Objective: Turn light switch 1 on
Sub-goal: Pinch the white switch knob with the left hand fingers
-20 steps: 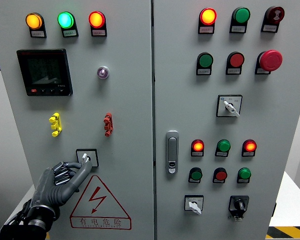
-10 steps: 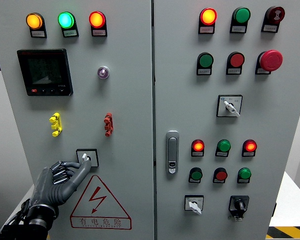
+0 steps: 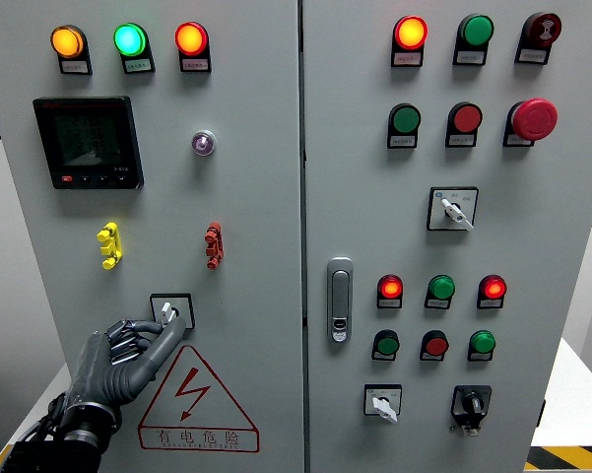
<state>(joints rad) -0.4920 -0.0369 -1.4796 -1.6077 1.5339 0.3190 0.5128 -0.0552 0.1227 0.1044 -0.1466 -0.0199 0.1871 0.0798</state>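
Just above the 有电危险 warning triangle [image 3: 197, 399] — left hand [image 3: 118, 357], fingers curled, touches the rotary switch [image 3: 170, 312].

pale wall [image 3: 0, 246] at far left, white floor [image 3: 581, 394] lower right, yellow-black hazard stripe [image 3: 568, 458]
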